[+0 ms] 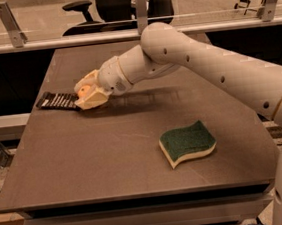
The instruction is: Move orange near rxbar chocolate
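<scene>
The rxbar chocolate (57,100) is a flat dark bar with white lettering, lying near the left edge of the dark table (110,153). The orange (84,92) shows as a small round orange patch between the cream fingers of my gripper (88,94). The gripper is low over the table, right beside the bar's right end, and is opening around the orange. Most of the fruit is hidden by the fingers.
A wavy green-and-yellow sponge (187,143) lies on the right half of the table. My white arm (212,72) reaches in from the right over the table's back half. A railing and office chairs stand behind the table.
</scene>
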Available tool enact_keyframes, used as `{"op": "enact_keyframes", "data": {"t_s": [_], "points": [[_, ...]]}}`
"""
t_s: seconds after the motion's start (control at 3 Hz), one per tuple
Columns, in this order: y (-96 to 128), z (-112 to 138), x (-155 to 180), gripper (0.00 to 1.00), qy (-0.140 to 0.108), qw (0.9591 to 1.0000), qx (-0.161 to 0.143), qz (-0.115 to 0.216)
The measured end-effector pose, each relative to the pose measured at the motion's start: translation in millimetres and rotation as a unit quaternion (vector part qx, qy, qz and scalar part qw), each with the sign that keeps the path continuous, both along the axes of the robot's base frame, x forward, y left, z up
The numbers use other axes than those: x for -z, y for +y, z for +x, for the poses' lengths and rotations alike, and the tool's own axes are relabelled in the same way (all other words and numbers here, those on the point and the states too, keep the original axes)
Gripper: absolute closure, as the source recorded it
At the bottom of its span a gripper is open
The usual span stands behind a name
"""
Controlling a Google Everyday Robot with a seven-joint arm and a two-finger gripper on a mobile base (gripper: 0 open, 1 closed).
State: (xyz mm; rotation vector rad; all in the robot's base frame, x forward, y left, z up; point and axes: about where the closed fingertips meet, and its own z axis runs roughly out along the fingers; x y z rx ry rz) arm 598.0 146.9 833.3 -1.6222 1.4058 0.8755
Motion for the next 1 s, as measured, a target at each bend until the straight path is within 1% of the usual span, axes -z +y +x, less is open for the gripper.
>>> {"op": "enact_keyframes", "data": {"t_s": [0.33,0.67,1.0], "points": [[2.2,-1.1,0.5,0.13,0.001,1.0000,-0.002,0.000],[4.6,-2.3,1.1,0.00,0.001,1.0000,-0.004,0.000],[4.6,-2.3,1.1,0.00,0.001,1.0000,-0.005,0.000]]}}
